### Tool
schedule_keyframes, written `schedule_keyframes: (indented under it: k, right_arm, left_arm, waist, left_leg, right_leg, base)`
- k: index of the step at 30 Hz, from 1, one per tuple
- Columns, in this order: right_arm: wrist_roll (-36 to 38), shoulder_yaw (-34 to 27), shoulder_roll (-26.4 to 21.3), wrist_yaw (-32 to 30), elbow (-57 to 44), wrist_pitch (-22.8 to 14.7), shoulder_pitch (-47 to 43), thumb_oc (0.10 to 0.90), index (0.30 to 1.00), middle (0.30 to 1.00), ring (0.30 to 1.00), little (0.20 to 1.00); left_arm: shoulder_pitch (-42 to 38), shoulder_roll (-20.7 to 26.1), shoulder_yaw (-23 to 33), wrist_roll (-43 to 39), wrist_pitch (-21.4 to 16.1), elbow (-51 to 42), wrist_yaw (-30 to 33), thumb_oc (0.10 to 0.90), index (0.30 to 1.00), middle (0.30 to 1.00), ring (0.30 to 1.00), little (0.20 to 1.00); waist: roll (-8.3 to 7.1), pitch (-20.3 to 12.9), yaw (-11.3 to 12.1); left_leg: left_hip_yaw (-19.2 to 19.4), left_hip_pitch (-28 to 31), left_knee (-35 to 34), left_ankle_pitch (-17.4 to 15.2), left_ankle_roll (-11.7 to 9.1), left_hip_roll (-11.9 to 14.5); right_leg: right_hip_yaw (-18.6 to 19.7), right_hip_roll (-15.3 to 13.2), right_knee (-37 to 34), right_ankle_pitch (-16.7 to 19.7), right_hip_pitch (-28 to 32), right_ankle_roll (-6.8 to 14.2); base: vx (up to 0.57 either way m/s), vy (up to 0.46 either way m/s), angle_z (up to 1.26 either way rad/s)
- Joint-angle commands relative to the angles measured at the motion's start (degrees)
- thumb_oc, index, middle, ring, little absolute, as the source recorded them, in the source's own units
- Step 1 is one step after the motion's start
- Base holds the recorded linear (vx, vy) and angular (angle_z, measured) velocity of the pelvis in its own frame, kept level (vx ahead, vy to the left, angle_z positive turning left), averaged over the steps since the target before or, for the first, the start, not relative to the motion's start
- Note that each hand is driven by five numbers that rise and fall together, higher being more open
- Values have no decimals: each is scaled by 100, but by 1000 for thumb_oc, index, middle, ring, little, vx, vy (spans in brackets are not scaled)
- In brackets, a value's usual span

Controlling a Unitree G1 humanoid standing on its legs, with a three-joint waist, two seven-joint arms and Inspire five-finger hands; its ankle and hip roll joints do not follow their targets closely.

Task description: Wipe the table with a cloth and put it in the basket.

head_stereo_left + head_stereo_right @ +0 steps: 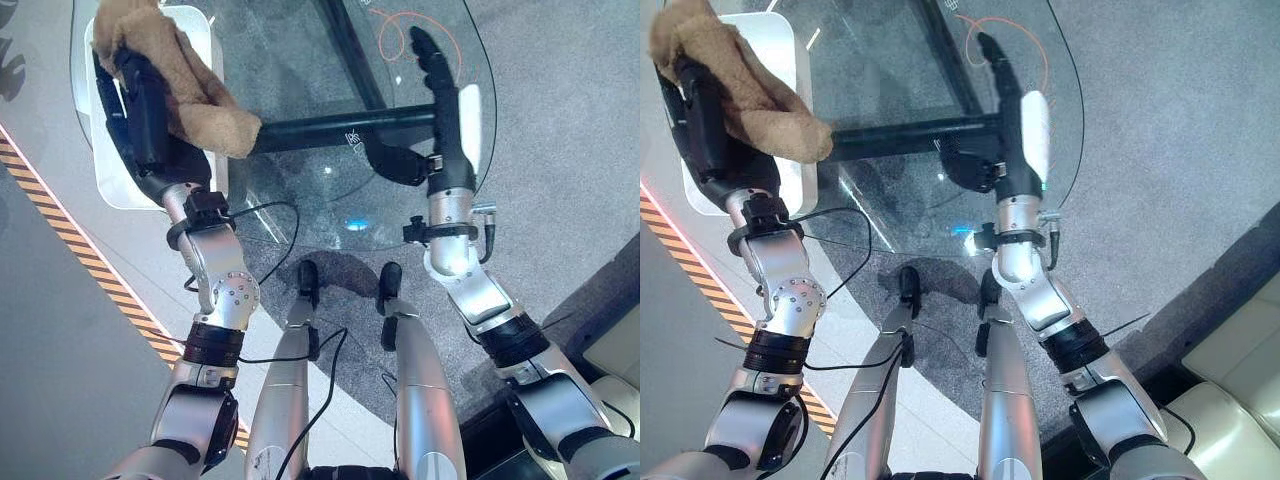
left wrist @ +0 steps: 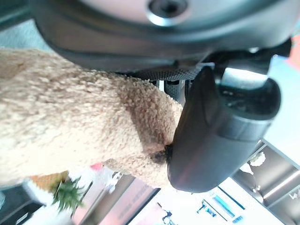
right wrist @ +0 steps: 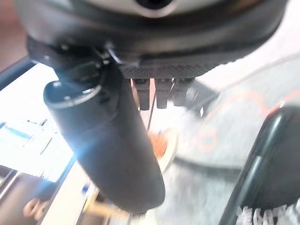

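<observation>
Left hand point(image 1: 150, 120) is raised over the white rectangular basket point(image 1: 108, 185) at the far left, just inside the rim of the round glass table point(image 1: 300, 200). Its fingers are clamped on the tan fleecy cloth point(image 1: 190, 85), which bunches on the palm side of the hand and hangs toward the middle of the table; the left wrist view shows the thumb pressed into a fold of the pile. The step in hand looks like the drop into the basket. To do it well, the hand should be centred over the basket's opening before the fingers let go, because the trailing end of the cloth now lies over the glass rather than over the basket and could catch on the rim or slide off. Lowering the hand a little first would help the loose end fall inside.

Further right, the dark crossbar point(image 1: 330, 128) of the table's frame shows through the glass. Right hand point(image 1: 440, 100) is moving over the table's right edge with fingers straight and apart, holding nothing.
</observation>
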Motion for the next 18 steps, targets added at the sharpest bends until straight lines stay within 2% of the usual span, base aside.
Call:
schedule_keyframes:
  k: [1,8,14,18]
  right_arm:
    - [52,-327,27,-869,-231,-578,-386,800,900,900,900,900]
    - [584,-628,-333,-1483,919,-595,-363,800,900,900,900,900]
    - [967,-755,-554,-1742,1920,-829,-321,800,900,900,900,900]
    - [1328,-745,-700,-1866,2758,-1006,-347,800,900,900,900,900]
  left_arm:
    - [-765,489,404,901,-951,-422,-80,100,300,300,300,200]
    - [-848,811,542,933,-1117,182,212,100,300,300,300,200]
    - [-943,1105,610,1001,-1195,657,386,100,300,300,300,200]
    - [-1188,1490,565,1203,-1121,1050,795,100,300,300,300,200]
  waist:
    - [48,-165,-57]
    - [83,-165,-67]
    - [111,-165,-69]
    - [108,-165,-81]
  left_leg:
    - [275,205,159,-574,87,-395]
    - [282,205,138,-591,90,-363]
    - [286,171,153,-618,90,-341]
    - [310,141,166,-625,82,-298]
  right_leg:
    - [-272,286,-298,-372,380,86]
    - [-248,275,-312,-366,363,107]
    - [-221,292,-301,-376,327,109]
    - [-217,293,-300,-374,298,109]
  base:
    - [0,0,0]
    - [-11,28,-4]
    - [-6,8,-2]
    - [0,0,0]
